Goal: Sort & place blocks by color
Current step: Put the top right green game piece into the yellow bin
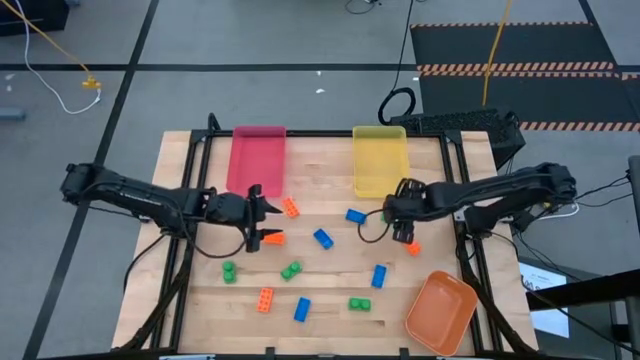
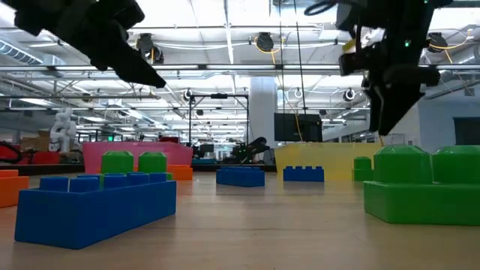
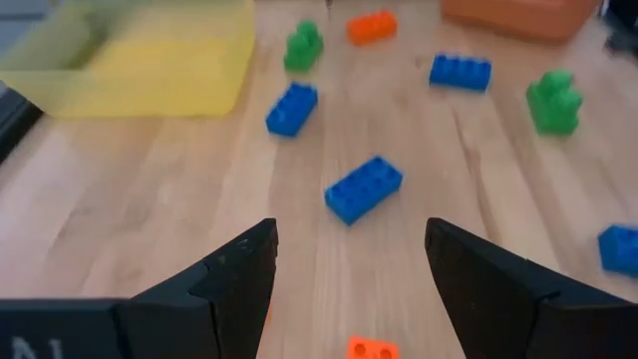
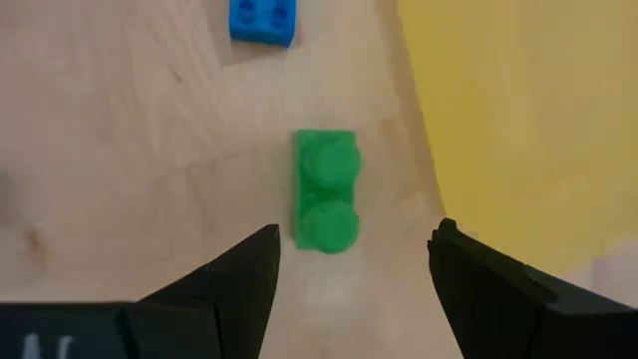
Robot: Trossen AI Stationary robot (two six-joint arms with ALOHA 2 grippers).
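Nearest the low camera, a blue block (image 2: pixel 96 206) and a green block (image 2: pixel 424 186) lie on the bench (image 1: pixel 330 285); other blocks are scattered across its middle; the right end effector (image 4: pixel 354 264) hovers with fingers wide over a small green block (image 4: pixel 325 189) beside the yellow tray (image 1: pixel 379 160); the left end effector (image 1: pixel 265 222), also wide and empty, hangs near the pink tray (image 1: pixel 257 158), between two orange blocks (image 1: pixel 290 208).
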